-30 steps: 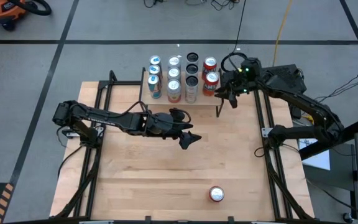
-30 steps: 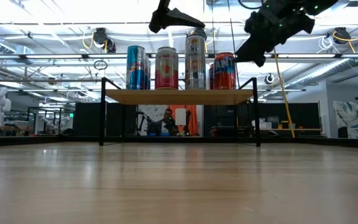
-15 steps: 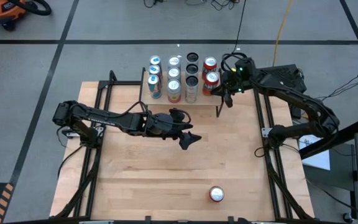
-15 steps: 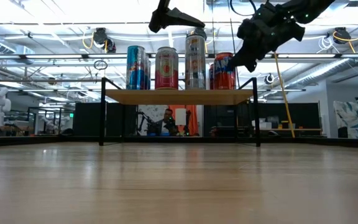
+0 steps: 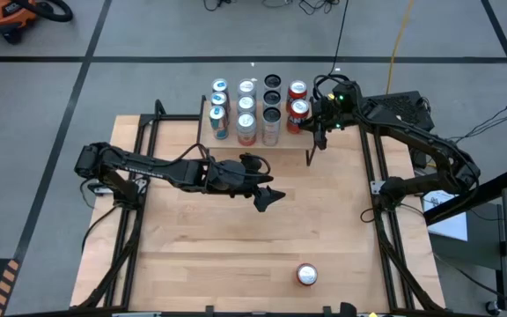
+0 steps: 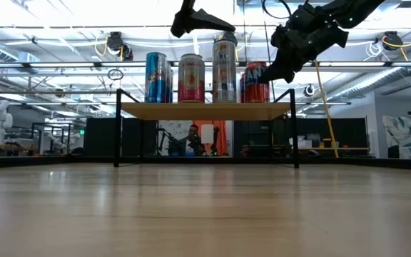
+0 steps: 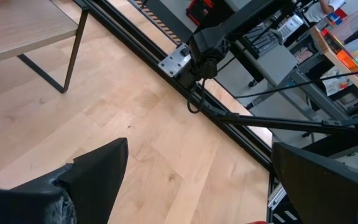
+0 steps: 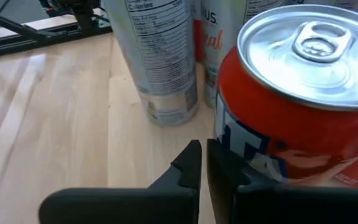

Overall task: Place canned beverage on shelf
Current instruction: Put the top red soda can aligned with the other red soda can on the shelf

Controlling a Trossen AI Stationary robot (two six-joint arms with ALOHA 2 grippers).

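Right gripper [image 5: 313, 134] closed and empty beside the orange-red aluminium can [image 5: 299, 113] on the small raised light-wood shelf with thin black metal legs [image 6: 205, 111].

That can stands upright at the shelf's right end with other tall cans in three rows; the right gripper's dark fingers [image 8: 194, 163] are pressed together just beside its wall, holding nothing. The left gripper [image 5: 267, 195] hangs wide open and empty over the middle of the light wooden tabletop [image 5: 218, 255]. A lone red can [image 5: 306, 275] stands near the tabletop's front edge, well apart from the shelf.
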